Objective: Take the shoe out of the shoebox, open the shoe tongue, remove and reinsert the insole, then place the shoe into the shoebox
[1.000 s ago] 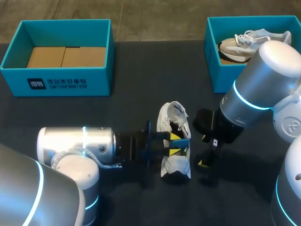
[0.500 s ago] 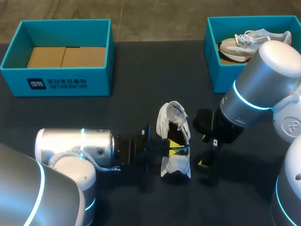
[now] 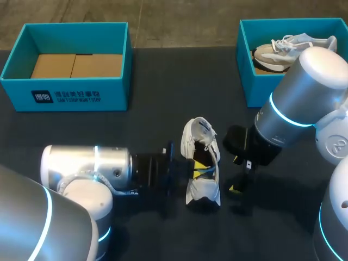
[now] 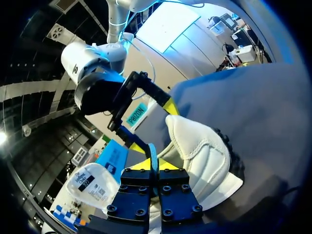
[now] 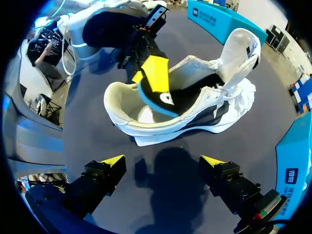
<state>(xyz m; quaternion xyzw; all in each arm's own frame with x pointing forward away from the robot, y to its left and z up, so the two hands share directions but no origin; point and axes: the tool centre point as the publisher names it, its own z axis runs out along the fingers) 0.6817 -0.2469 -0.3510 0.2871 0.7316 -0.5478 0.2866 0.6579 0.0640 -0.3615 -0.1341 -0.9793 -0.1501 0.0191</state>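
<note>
A white shoe (image 3: pixel 202 187) lies on the dark table, between my two grippers. Its tongue (image 5: pixel 241 46) is folded up and back over the toe. My left gripper (image 3: pixel 200 166) reaches into the shoe's opening from the left. Its yellow tips are shut on the black, blue-edged insole (image 5: pixel 161 101), whose thin blue rim (image 4: pixel 152 152) is pinched between them and lifted at the heel end. My right gripper (image 3: pixel 239 175) stands open just right of the shoe, touching nothing. From its wrist the shoe (image 5: pixel 195 114) lies ahead of its spread fingers (image 5: pixel 113 161).
A teal shoebox (image 3: pixel 65 99) holding brown cardboard stands at the back left. A second teal shoebox (image 3: pixel 247 76) at the back right holds another pale shoe (image 3: pixel 283 50), partly hidden by my right arm.
My left gripper's fingers closed onto the insole inside the shoe and drew back slightly to the left. My right arm and the shoe have stayed put.
</note>
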